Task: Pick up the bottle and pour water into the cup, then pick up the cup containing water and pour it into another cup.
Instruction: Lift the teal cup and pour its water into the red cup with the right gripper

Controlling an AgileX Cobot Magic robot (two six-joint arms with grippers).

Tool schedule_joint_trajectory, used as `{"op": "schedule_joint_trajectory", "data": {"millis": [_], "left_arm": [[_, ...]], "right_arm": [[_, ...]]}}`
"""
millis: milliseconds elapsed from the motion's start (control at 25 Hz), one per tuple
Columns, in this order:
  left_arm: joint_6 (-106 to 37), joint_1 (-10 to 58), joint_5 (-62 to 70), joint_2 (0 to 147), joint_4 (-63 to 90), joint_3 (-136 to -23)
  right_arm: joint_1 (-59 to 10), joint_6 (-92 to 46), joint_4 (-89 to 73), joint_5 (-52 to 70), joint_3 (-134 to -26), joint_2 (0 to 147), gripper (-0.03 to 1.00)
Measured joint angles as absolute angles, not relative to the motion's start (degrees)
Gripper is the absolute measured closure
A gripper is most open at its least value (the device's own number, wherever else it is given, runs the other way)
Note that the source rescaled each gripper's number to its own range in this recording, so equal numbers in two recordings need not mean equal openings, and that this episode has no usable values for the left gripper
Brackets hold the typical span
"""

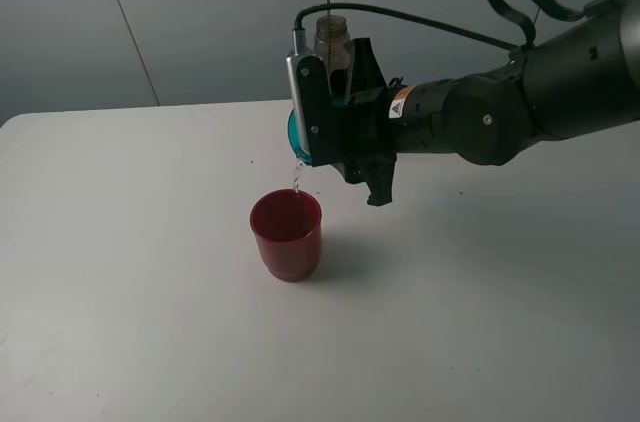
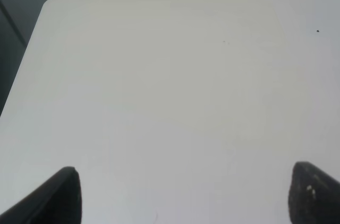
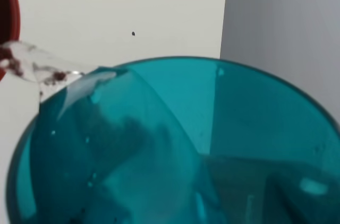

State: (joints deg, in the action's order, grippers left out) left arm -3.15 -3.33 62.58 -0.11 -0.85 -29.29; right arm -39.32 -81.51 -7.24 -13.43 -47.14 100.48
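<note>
Right arm's in from the right, reaching across mid-bench. The right tool [image 1: 325, 134] is pinching the teal cup [image 1: 296, 137], which is tipped hard over, nearly on its side, mouth aimed left & down. Pour's on: a thin water stream [image 1: 297, 178] comes off the lip and drops into the red cup [image 1: 286, 232]. The red cup stands upright on the white bench [image 1: 120, 272], just below the teal one, with a gap between them, no contact.

Right wrist cam looks straight into the teal cup. Water sheets along the inner wall and spills over the rim as a clear tongue, w/ a sliver of red rim beyond it.

The bottle [image 1: 332, 37] is upright behind the right tool. Only its neck & shoulder show over the top; lower part hidden.

There's a small orange-&-white sticker [image 1: 400, 104] on the arm near the wrist, print too small to read.

The left tool [image 2: 186, 195] shows two dark fingertips [image 2: 64, 197] spread wide, nothing between them, over plain bench.
</note>
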Motion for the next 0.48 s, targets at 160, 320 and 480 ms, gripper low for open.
{"op": "schedule_joint_trajectory", "data": {"millis": [160,320,480], "left_arm": [[-3.1,-3.3,62.6,-0.1,-0.8,-29.3],[-3.1,-3.3,62.6,-0.1,-0.8,-29.3],[-3.1,-3.3,62.6,-0.1,-0.8,-29.3]], "right_arm": [[-39.3,-83.3,-7.2,-13.7,-47.1,100.6,0.89],[-39.3,-85.4,-7.2,-13.8,-47.1,100.6,0.89],[-39.3,-87.5,-7.2,-14.0,-47.1,100.6,0.89]]}}
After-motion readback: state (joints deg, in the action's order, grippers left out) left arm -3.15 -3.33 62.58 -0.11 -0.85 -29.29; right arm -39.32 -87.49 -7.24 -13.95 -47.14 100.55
